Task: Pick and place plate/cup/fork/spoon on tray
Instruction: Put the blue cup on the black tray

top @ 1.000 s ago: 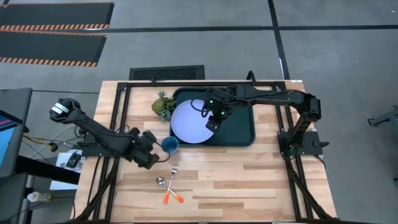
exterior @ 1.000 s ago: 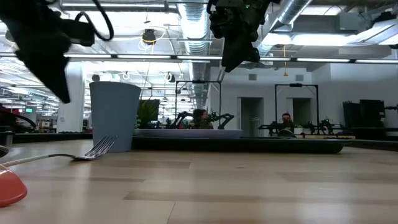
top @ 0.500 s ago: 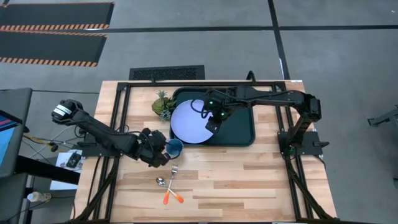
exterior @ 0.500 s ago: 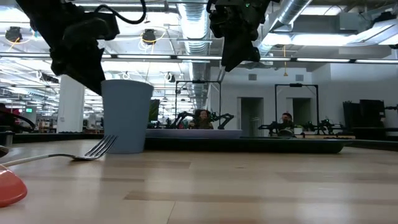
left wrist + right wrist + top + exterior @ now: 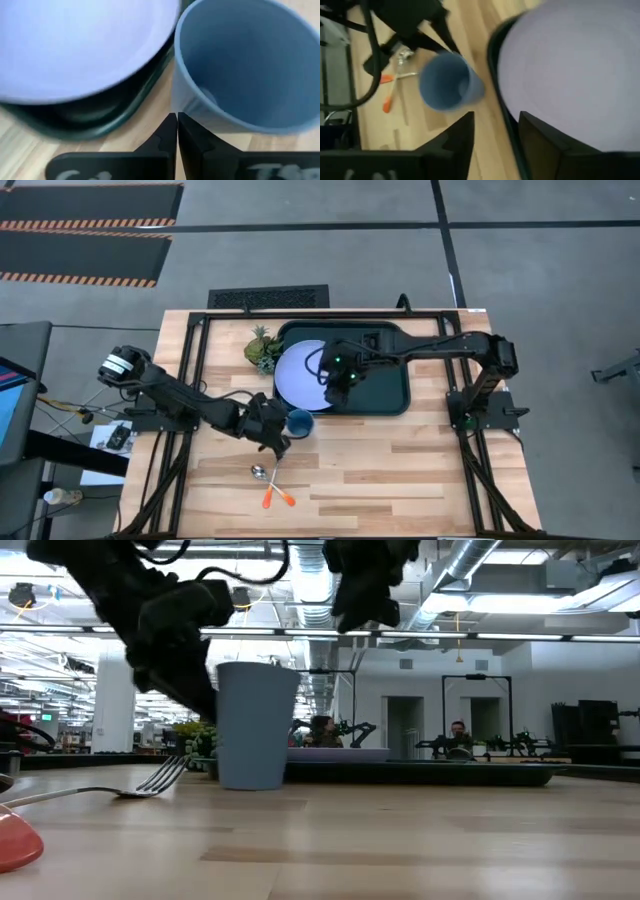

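Observation:
The blue cup (image 5: 300, 422) stands upright on the wooden table, just in front of the near left corner of the dark tray (image 5: 385, 385). The lavender plate (image 5: 298, 375) lies in the tray's left half. My left gripper (image 5: 177, 117) is shut, right at the cup's left side. My right gripper (image 5: 495, 125) is open and empty, hovering over the plate's near edge. The fork (image 5: 279, 458) and the spoon (image 5: 259, 472) lie on the table nearer the front, their orange handles pointing toward the near edge. My left gripper touches the cup's outer side wall (image 5: 192, 107) below the rim with the tips of its shut fingers. It comes from the table's left, slanting down. The cup stands upright with its base on the table (image 5: 255, 780).
A small green-yellow pineapple ornament (image 5: 262, 348) stands left of the tray's far left corner. The tray's right half shows bare. Bare wood (image 5: 400, 460) lies to the right of the cutlery.
My left gripper has moved toward the table's right edge with its tips against the cup. The cup has slid upright along the table to the right, along the tray's near edge. My right gripper has shifted a little toward the near edge over the plate.

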